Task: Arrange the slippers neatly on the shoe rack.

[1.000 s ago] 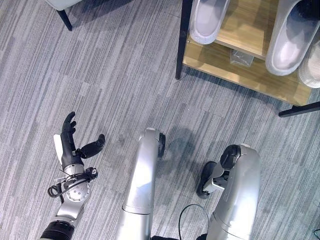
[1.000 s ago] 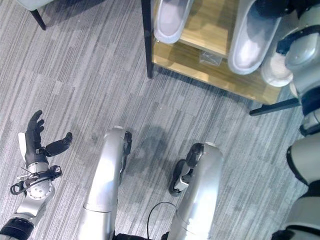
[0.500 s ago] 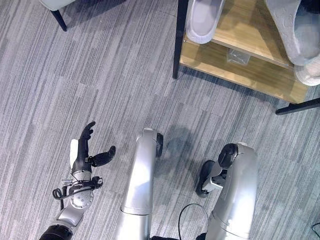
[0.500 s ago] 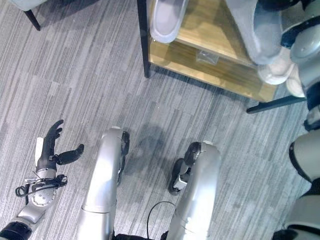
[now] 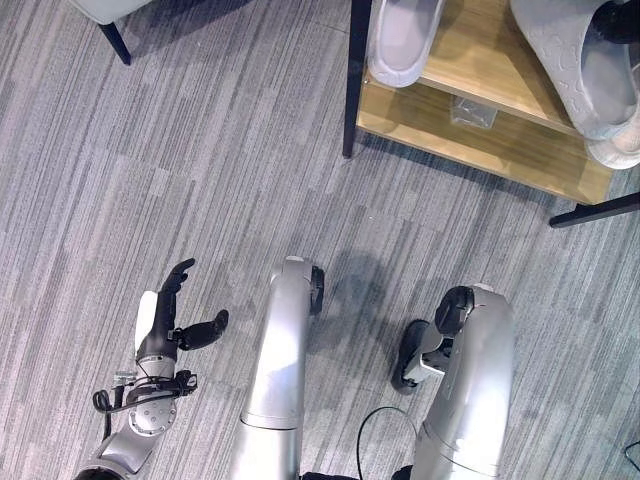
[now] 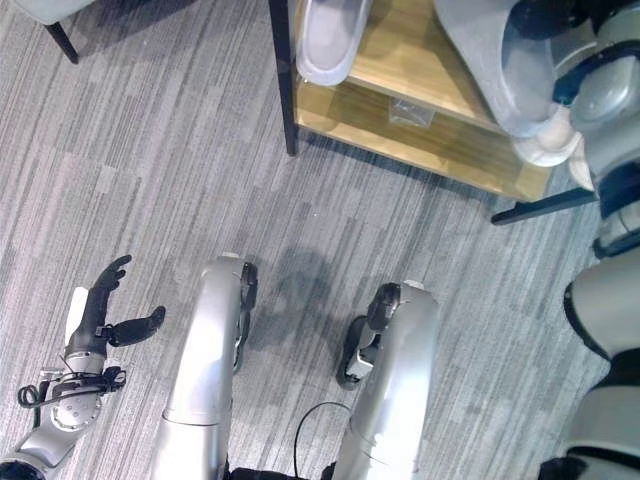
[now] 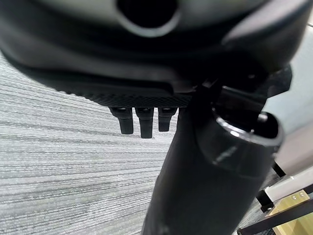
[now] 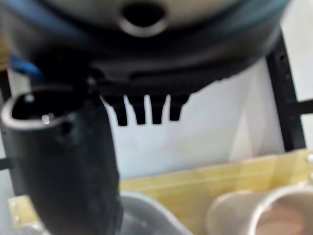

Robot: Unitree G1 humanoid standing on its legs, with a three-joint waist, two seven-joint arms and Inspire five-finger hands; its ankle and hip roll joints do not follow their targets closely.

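A wooden shoe rack [image 5: 480,150] with a black frame stands at the upper right. One grey slipper [image 5: 400,40] lies on its upper shelf at the left end. My right hand [image 6: 545,15] is open at a second grey slipper [image 5: 565,60], which is tipped so its patterned sole shows. In the right wrist view my thumb [image 8: 73,161] reaches down onto this grey slipper [image 8: 146,218]. A pale slipper [image 5: 622,150] lies beneath it at the rack's right end. My left hand [image 5: 165,320] hangs open over the carpet at the lower left, holding nothing.
A small clear packet [image 5: 472,112] lies on the rack's lower shelf. A dark chair leg [image 5: 112,40] stands at the upper left. Grey striped carpet [image 5: 200,180] covers the floor between me and the rack.
The right-hand grey slipper, flat on the shelf a second ago, is now tilted on the rack, let go by my opened right hand. My left hand has drawn back and down toward me.
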